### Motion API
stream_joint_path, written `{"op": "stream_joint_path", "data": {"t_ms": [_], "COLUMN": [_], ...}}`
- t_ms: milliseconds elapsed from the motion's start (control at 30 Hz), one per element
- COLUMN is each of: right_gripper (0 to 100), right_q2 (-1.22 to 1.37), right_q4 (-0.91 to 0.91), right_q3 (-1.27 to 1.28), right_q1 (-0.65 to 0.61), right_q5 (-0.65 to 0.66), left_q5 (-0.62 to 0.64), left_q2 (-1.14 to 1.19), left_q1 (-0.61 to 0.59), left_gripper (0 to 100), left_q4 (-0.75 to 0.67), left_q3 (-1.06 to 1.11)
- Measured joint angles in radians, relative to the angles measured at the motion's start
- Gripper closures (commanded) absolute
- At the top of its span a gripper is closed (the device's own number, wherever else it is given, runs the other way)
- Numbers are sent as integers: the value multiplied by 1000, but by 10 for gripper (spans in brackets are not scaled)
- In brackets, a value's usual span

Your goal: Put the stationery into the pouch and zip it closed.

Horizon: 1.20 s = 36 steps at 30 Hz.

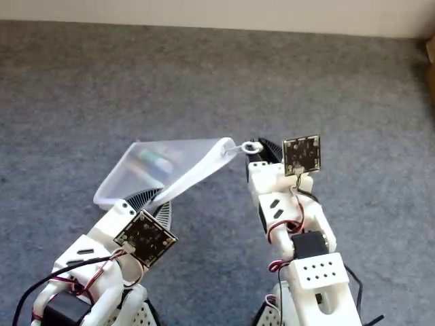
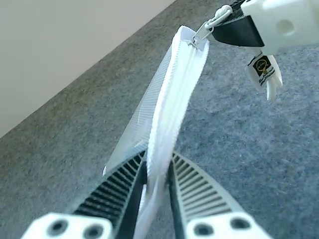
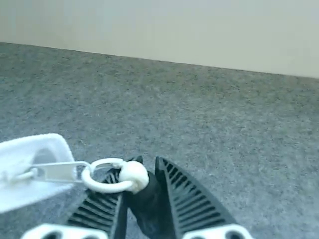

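Nearest, at the near left, the left arm (image 1: 102,265) has its left jaws clamped together on the near end of the translucent white plastic pouch (image 1: 170,163), gripping the zip edge (image 2: 164,124) between the ribbed black pads.

From there the pouch runs up and to the right, held stretched between the two arms above the grey, felt-like worktop (image 1: 340,88). I cannot tell whether its lower edge touches the surface. Through its side some pale, coloured stationery (image 1: 153,161) shows blurrily, so the filling step looks done, and no loose items lie on the worktop around it.

At the far right end of the pouch sits the small metal slider (image 2: 199,37), with the zip teeth behind it lying joined along the whole edge seen from the left wrist.

Farthest along, the right arm (image 1: 299,224) has its right jaws pinched on the black piece of the zip pull, beside its white bead (image 3: 132,174).

The zip appears fully drawn, so what seems left is letting go and setting the pouch down.
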Motion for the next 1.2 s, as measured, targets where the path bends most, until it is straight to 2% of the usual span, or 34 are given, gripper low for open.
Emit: {"op": "stream_joint_path", "data": {"t_ms": [200,267,400,533,733,933,1200], "right_gripper": [800,769,766,766,766,766,766], "right_q2": [0,0,0,2,2,2,2], "right_q4": [-2,0,95,175,184,184,184], "right_q3": [0,0,2,2,2,2,2], "right_q1": [0,-14,-29,-28,-28,-28,-28], "right_q5": [0,0,-5,-5,-12,-81,-89], "left_q5": [0,2,2,2,-34,-46,-138], "left_q2": [0,0,0,-3,-3,-2,-2], "left_q1": [-2,-3,-23,-107,-218,-308,-319], "left_gripper": [996,996,996,996,996,996,995], "left_q4": [-21,-38,-84,-199,-394,-519,-660], "left_q3": [0,0,0,20,114,120,137]}}
